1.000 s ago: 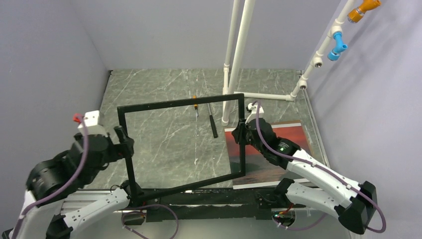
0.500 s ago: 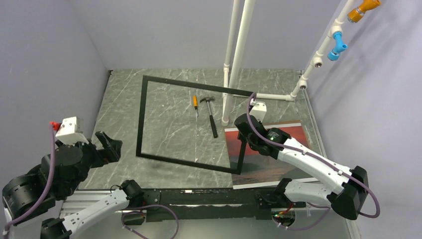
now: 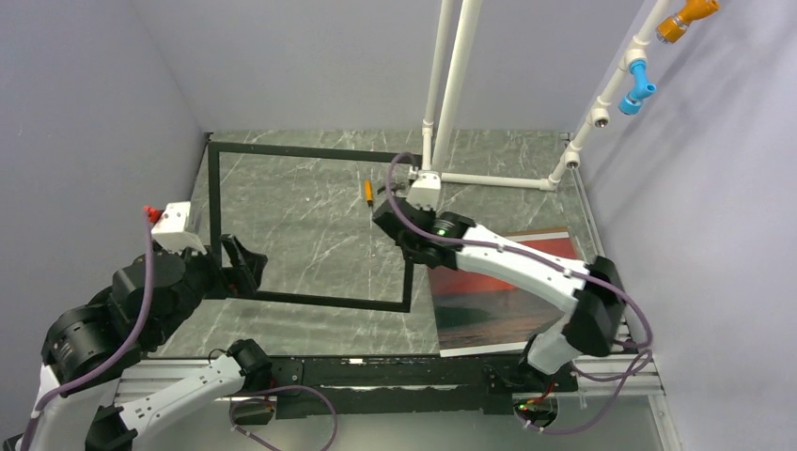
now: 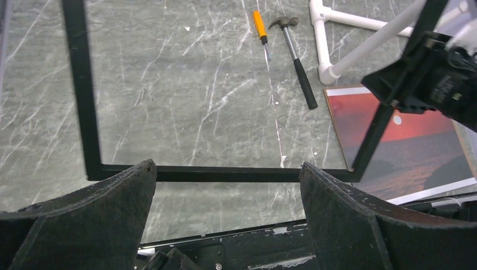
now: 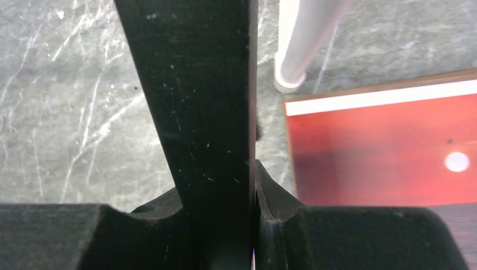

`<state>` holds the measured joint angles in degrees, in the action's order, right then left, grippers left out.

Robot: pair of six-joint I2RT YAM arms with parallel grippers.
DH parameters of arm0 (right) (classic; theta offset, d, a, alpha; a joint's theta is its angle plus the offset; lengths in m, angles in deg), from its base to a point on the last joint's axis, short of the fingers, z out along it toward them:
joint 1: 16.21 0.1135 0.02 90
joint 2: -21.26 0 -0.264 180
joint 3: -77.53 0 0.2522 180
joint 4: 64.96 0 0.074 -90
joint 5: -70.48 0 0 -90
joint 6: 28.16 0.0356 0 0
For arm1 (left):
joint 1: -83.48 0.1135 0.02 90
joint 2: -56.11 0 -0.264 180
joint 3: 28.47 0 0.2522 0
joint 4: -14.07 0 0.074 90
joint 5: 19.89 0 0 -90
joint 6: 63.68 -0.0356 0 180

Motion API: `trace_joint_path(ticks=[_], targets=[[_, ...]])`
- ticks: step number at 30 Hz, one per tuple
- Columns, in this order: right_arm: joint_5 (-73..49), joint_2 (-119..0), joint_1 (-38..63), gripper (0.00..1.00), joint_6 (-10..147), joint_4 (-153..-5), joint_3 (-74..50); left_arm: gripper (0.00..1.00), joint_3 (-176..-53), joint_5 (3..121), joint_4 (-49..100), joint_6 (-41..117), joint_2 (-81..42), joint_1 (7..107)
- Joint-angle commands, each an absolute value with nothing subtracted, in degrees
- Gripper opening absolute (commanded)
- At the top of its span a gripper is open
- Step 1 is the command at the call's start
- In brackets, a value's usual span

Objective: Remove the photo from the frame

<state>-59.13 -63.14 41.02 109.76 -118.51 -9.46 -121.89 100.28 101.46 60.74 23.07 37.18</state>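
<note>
The frame (image 3: 320, 301), a thin black rectangle with nothing in it, hangs low over the table's left half. My right gripper (image 3: 411, 246) is shut on its right bar, and in the right wrist view that bar (image 5: 191, 101) fills the gap between the fingers (image 5: 216, 197). The photo (image 3: 507, 301), a red sunset print, lies face up on the table at the right, outside the frame; it also shows in both wrist views (image 4: 405, 140) (image 5: 382, 140). My left gripper (image 3: 246, 268) is open by the frame's near left corner. The near bar (image 4: 225, 173) runs just past its fingertips (image 4: 226, 167), untouched.
An orange-handled screwdriver (image 4: 260, 28) and a black-handled hammer (image 4: 295, 56) lie at mid-table beneath the frame. White pipes (image 3: 442, 94) rise from a base (image 3: 489, 178) at the back. Grey walls close in on both sides.
One second ago the right gripper held the frame upright near the front. The left gripper stayed open; the right one has carried the frame leftward and back and laid it lower.
</note>
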Motion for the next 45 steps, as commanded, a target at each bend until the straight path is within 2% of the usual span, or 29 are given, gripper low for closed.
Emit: trace_joint_path(ticks=[1, 12, 22, 35, 39, 42, 45], targets=[[-63.4, -71.4, 42.6, 0.0, 120.1, -119.6, -20.6, 1.0, -121.1, 97.9, 96.4, 58.6, 21.0, 37.3], [-52.1, -90.9, 42.9, 0.0, 119.6, -115.3, -33.9, 0.99, -120.1, 97.0, 95.4, 59.1, 20.8, 37.3], [-41.6, -99.1, 42.9, 0.0, 118.8, -108.9, -34.4, 1.0, -116.4, 96.4, 94.5, 60.9, 22.4, 37.3], [-37.0, -101.2, 41.2, 0.59, 115.9, -104.8, -31.8, 0.99, -111.4, 92.7, 90.8, 62.0, 22.1, 37.3], [-37.4, -97.6, 41.2, 0.69, 111.7, -105.5, -30.1, 0.99, -109.4, 92.0, 90.1, 62.6, 22.3, 37.3], [-38.4, -90.0, 40.8, 0.75, 107.0, -105.6, -24.9, 0.99, -106.1, 89.7, 87.4, 63.1, 22.5, 37.3], [-39.1, -81.0, 40.4, 0.76, 100.3, -105.1, -17.1, 0.99, -101.8, 86.1, 83.3, 63.5, 21.9, 37.3]])
